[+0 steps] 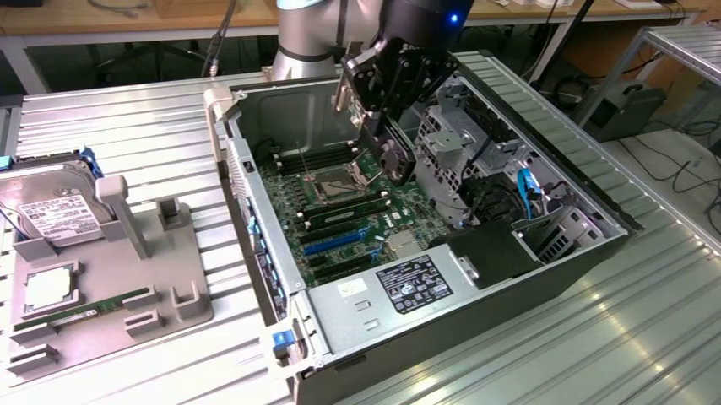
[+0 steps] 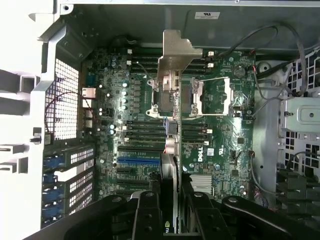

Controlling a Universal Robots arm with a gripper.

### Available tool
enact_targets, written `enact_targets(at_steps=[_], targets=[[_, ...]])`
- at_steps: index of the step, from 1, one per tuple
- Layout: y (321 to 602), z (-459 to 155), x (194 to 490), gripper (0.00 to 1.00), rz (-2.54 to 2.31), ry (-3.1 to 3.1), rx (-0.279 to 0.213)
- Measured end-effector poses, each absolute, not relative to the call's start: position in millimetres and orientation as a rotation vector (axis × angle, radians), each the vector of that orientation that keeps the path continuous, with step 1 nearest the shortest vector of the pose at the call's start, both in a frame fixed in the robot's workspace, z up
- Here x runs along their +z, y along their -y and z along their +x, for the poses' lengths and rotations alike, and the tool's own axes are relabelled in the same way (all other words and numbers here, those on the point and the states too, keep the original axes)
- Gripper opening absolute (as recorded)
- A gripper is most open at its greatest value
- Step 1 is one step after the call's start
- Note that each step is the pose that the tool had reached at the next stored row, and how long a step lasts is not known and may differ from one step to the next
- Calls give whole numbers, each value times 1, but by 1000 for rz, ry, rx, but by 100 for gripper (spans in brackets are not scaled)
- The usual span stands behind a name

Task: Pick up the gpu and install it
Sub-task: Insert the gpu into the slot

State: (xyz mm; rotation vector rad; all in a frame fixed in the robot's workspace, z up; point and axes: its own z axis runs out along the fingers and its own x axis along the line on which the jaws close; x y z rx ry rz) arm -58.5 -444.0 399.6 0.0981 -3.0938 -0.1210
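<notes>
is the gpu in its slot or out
Out. The gripper holds the gpu edge-on above the motherboard, not in any slot.

In the exterior view, you have open room over the motherboard [image 1: 338, 224] at seven o'clock of the gripper [image 1: 379, 135]. The drive cage [image 1: 451, 143] crowds it at three; the case wall [image 1: 239, 169] stands off at nine.
</notes>
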Motion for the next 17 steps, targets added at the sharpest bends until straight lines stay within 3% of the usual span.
enact_targets(at_steps=[17], targets=[[444, -59, 398, 26, 689, 3021, -104]])
